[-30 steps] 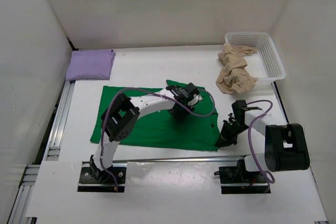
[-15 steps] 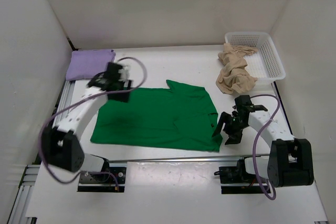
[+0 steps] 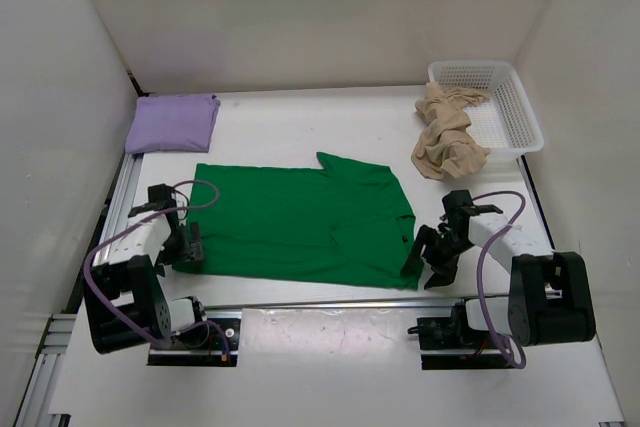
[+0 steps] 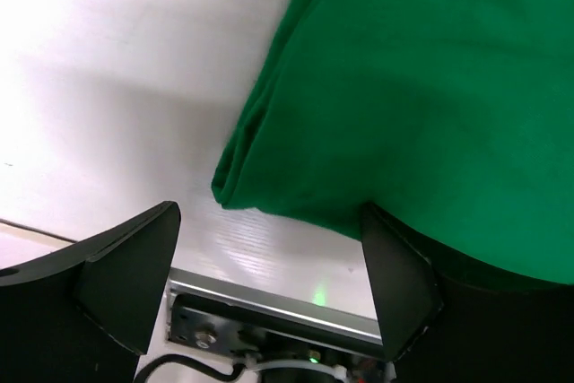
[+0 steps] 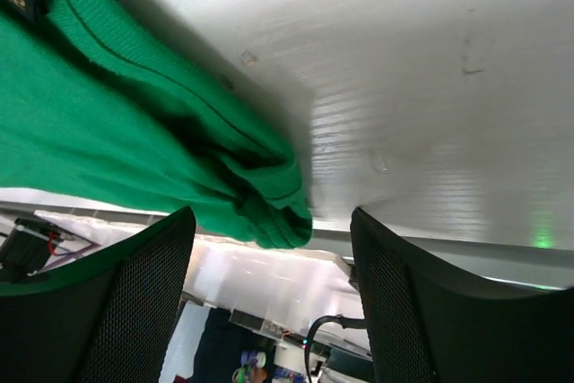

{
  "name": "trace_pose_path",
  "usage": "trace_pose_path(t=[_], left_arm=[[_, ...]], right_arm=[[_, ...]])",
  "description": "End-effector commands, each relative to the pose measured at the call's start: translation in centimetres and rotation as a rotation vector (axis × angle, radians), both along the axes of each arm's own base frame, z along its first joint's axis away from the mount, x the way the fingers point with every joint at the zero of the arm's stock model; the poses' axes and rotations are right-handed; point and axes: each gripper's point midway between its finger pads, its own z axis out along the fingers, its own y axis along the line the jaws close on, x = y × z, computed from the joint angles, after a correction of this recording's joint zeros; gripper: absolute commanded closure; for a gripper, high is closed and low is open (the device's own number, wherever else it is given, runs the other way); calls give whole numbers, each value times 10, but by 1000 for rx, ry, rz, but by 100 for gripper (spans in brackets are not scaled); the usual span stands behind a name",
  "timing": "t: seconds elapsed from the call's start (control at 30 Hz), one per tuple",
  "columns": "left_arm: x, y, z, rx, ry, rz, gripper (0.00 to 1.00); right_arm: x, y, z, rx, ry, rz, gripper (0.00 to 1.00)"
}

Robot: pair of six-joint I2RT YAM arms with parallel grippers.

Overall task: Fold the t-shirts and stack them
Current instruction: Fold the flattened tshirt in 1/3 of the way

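A green t-shirt (image 3: 300,227) lies spread flat mid-table. My left gripper (image 3: 190,247) sits low at its near left corner, open. In the left wrist view the folded green corner (image 4: 377,87) lies just ahead of the gripper (image 4: 269,284), between the spread fingers (image 4: 126,275). My right gripper (image 3: 425,257) is at the shirt's near right corner, open. In the right wrist view the bunched green hem (image 5: 134,132) hangs between that gripper's (image 5: 273,302) mesh pads (image 5: 421,302), untouched. A folded purple t-shirt (image 3: 172,123) lies far left. A crumpled beige t-shirt (image 3: 447,142) spills from the basket.
A white plastic basket (image 3: 505,97) stands at the far right corner, with the beige cloth draped over its left rim. White walls close in the table on three sides. A metal rail (image 3: 330,299) runs along the near edge in front of both arm bases.
The left arm left the shirt's middle, swung past the far left edge and came down at the near left corner, jaws opened and now closing. The right gripper opened and stayed at the near right corner.
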Motion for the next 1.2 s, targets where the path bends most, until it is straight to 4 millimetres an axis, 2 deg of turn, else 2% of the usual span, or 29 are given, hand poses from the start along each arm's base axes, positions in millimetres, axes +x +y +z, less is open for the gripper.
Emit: trace_pose_path(t=[0.0,0.07,0.2,0.23,0.3,0.33,0.37,0.43,0.5,0.53,0.57,0.6,0.67,0.73,0.77,0.8,0.83,0.9,0.93,0.97,1.07,1.1,1.17], left_arm=[[19,10,-3,-10,-56,52,9],[17,9,-10,-46,-36,70,11],[20,1,-16,-95,-21,64,26],[24,-2,-17,-119,-36,59,36],[25,-7,-17,-144,-43,55,48],[25,-8,-17,-153,-45,54,54],[25,-8,-17,-153,-45,54,69],[26,-8,-15,-151,-54,53,89],[25,1,-10,-106,-78,68,90],[13,1,-12,-92,-54,72,90],[3,2,-11,-74,-33,77,90],[-6,11,-8,-9,-18,88,90],[-27,14,-1,42,-2,96,90],[-40,14,3,59,-1,99,90],[-47,11,1,55,17,98,82],[-49,11,3,55,17,98,65],[-54,9,1,50,35,98,41],[-53,10,1,52,26,98,1],[-47,11,6,57,7,99,1],[-41,13,11,61,-7,99,1],[14,24,53,77,-206,96,1],[44,27,81,67,-310,85,1],[80,14,102,-35,-406,40,1]], right_arm=[[2,6,-6,30,-22,13,27],[0,8,-8,40,-12,13,29],[-7,10,-12,38,3,23,41],[-6,12,-12,49,-6,32,52],[-10,12,-15,46,15,32,67],[-12,11,-16,44,25,32,83],[-10,13,-15,44,26,41,90],[-8,13,-12,44,22,41,100],[-13,9,-9,16,44,40,100],[-15,6,-6,2,47,40,100],[-25,0,-1,-34,76,31,100],[-30,-3,2,-49,86,18,100],[-39,-5,13,-66,74,-14,100],[-45,-6,13,-73,65,-45,98],[-44,-6,16,-68,42,-57,87],[-46,-6,15,-68,47,-66,59],[-46,-6,15,-68,47,-66,50],[-36,-8,20,-87,24,-67,36],[-27,-9,25,-97,-6,-53,35],[-5,-6,44,-93,-74,-36,35],[42,-5,80,-142,-221,24,34],[79,0,114,-135,-345,26,31],[118,13,119,-142,-365,126,28]])
